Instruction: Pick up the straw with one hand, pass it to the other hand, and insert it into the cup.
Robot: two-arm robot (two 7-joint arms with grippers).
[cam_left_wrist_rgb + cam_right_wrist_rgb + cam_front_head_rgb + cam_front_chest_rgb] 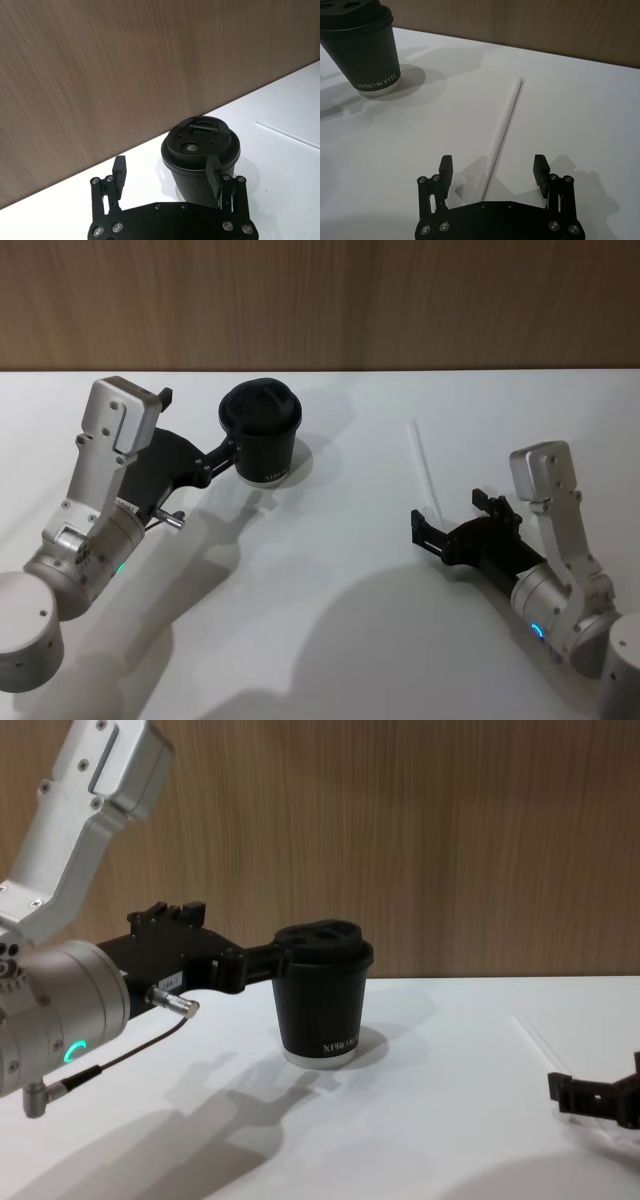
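**Both tools spread; straw flat on the worktop, cup upright**

Right tool (493, 165): fingers spread wide and gripping nothing. It sits low over the right half of the worktop (330, 570). The near end of the straw (507, 122) lies between its two fingers, closer to one than the other. No contact between finger and straw can be confirmed.

Left tool (167, 170): fingers (215, 177) also spread and holding nothing. It reaches in from the left side toward the coffee cup (262, 435). One finger is up against the cup's side, just below the lid. Whether it actually touches cannot be told. The other finger stands clear of the cup.

Straw: white, thin and straight. It lies flat on the right half of the worktop, its far end pointing toward the far edge.

Coffee cup: black paper, black domed lid fitted, small white lettering near a pale base rim. It stands upright near the far edge, left of the middle, well apart from the straw.

Wood-panelled wall (320, 300): runs along the far edge of the worktop.
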